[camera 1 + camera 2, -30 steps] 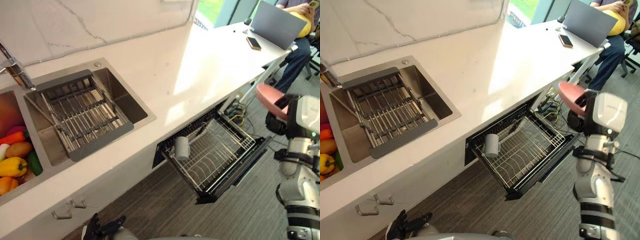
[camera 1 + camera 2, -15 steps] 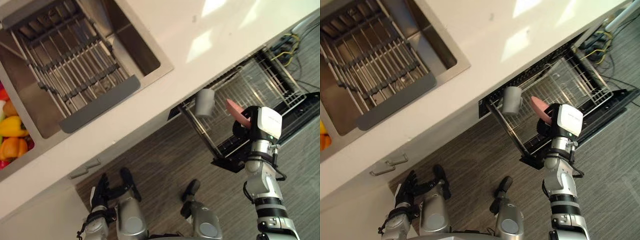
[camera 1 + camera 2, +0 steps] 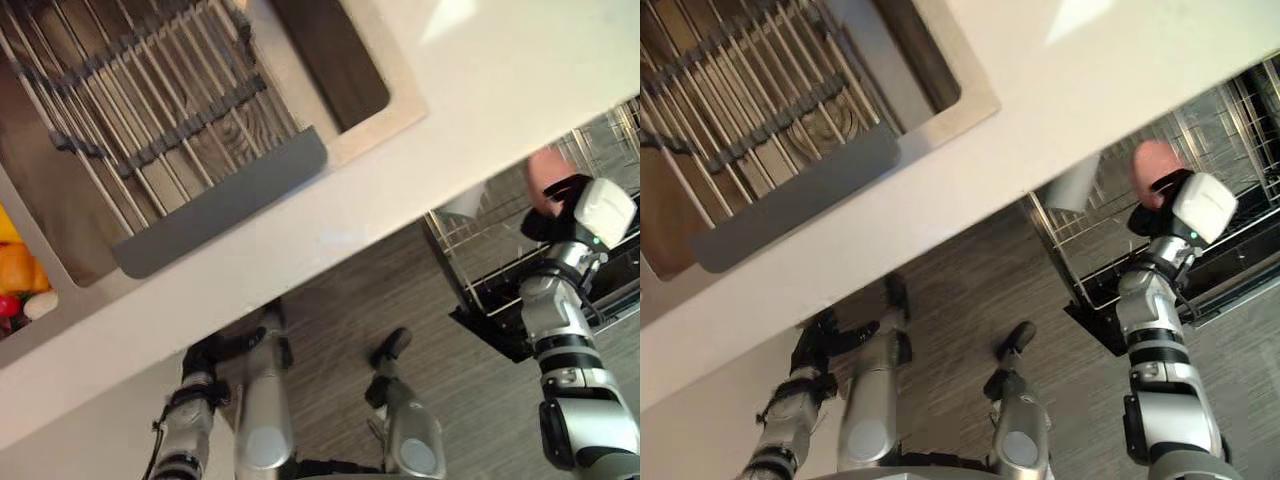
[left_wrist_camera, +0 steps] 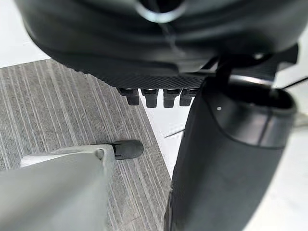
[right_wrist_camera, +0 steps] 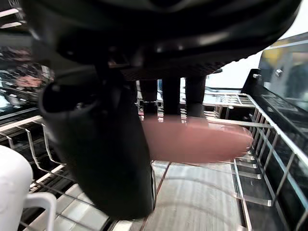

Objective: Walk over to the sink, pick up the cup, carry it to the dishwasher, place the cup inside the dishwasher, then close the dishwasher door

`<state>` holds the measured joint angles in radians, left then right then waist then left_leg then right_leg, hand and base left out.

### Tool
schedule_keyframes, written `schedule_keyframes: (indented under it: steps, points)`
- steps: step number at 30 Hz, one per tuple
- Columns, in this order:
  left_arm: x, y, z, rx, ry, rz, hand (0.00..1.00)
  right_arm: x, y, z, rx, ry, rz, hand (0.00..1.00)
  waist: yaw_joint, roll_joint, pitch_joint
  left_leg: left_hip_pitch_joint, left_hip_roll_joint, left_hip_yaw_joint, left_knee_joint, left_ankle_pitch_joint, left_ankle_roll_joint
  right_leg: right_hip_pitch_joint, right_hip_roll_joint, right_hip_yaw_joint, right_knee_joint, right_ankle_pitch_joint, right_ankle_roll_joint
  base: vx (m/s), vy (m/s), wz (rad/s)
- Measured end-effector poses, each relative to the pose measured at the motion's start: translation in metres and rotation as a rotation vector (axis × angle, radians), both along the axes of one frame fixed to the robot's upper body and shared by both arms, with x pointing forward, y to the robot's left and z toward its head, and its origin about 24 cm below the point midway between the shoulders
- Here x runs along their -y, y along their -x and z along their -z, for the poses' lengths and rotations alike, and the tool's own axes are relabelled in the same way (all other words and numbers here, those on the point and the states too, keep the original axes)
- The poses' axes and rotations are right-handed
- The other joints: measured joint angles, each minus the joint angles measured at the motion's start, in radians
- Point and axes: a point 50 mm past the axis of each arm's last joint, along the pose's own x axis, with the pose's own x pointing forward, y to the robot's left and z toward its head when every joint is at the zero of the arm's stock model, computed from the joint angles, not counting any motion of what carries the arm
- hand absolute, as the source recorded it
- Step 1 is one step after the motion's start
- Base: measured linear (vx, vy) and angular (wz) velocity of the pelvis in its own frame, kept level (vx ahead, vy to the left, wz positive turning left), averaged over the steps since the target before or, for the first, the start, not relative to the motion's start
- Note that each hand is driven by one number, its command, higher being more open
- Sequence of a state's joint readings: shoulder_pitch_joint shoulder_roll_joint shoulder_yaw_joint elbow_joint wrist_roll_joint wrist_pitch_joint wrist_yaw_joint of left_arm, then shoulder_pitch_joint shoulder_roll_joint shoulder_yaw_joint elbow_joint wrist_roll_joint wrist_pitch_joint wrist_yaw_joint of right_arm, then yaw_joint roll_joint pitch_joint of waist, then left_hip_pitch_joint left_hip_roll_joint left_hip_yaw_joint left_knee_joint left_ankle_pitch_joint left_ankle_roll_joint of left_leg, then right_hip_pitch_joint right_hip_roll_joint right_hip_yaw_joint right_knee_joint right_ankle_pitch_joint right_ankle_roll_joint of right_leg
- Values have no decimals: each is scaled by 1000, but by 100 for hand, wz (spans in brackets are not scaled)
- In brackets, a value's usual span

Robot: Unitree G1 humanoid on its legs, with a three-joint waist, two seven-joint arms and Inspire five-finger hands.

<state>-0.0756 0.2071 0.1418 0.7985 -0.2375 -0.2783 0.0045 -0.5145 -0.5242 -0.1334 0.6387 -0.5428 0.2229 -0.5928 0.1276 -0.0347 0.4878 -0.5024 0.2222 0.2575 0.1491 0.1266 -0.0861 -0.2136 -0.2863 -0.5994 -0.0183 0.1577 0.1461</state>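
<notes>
A white countertop [image 3: 480, 90] runs across the head views, and its front edge stands in the way of the dishwasher opening beneath it, covering the back of the one wire dishwasher rack [image 3: 1215, 125] and the upper part of the cup [image 3: 1072, 186]. One steel sink [image 3: 372, 130] is set into the countertop, and across it lies one slatted drying rack [image 3: 150, 110] with a grey end bar. At the far left edge sits a small heap of vegetables [image 3: 15, 268] in orange, red and white, too cropped to count. Below the rack the dark dishwasher door [image 3: 497, 335] hangs open over the grey plank floor [image 3: 400, 290]. There is one cup, pale and with a handle, and it stands in the pulled-out rack at the corner nearest the countertop edge. The right hand [image 3: 1152, 215] hangs over the same rack, just beside the cup but apart from it; in the right wrist view the cup sits off to the thumb's side with wire showing between them. One blurred pink object [image 5: 197, 140] is held in this hand, and it is a dish. The left hand [image 3: 825, 342] hangs low by the cabinet front, well apart from the cup, its fingers [image 4: 154, 96] loosely spread and holding nothing.
</notes>
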Motion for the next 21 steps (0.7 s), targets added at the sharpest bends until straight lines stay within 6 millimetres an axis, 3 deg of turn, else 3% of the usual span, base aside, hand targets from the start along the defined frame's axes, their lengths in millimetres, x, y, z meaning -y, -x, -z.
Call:
schedule_keyframes:
  steps: [1,2,3,4,5,8,12,17,21]
  points:
    - [-2,0,-1,1,-6,0,100,-3,-1,0,8,-9,-11,100,3,-3,2,-11,5,1,53,-12,9,11,-3,0,0,8,-6,71,94,-5]
    - [-4,5,4,-38,-6,-1,100,-10,-3,-3,50,-26,-39,100,3,-12,6,-86,6,-2,196,-78,8,37,-9,3,-2,13,-7,12,117,-1]
    - [0,11,9,-51,6,-2,100,-11,-1,-12,104,-19,-49,100,-3,10,-5,-67,-28,-27,75,-82,0,44,-13,5,-8,13,-6,-32,151,-30]
    - [4,20,14,-71,17,0,100,-12,0,-19,148,-13,-68,100,3,34,-6,-35,-26,-38,-35,35,34,49,4,19,-8,7,3,-66,200,-25]
    - [4,16,11,-62,12,7,100,-13,6,-29,232,-39,-83,100,-2,11,4,-31,-52,-26,-45,51,37,43,-21,15,-10,11,19,-5,168,-20]
    - [8,18,14,-75,22,4,100,-18,14,-35,317,-137,-142,100,-3,9,4,-12,-57,-24,-46,43,44,58,-28,14,-2,12,19,72,74,2]
    - [14,35,25,-123,36,-20,100,-48,33,-36,413,-251,-331,100,-11,5,-2,79,-28,8,-52,38,39,118,-9,20,4,11,20,27,-41,-27]
    - [12,45,28,-127,23,-55,100,-26,72,-28,525,-372,-241,100,-58,-21,-37,152,-33,51,-111,40,26,146,-13,27,7,-7,44,-4,-27,-14]
    - [3,67,36,-186,19,-127,100,-7,105,-17,572,-398,-102,100,-94,-48,-96,200,-39,77,-120,34,18,171,-20,32,7,-13,51,-25,-6,-14]
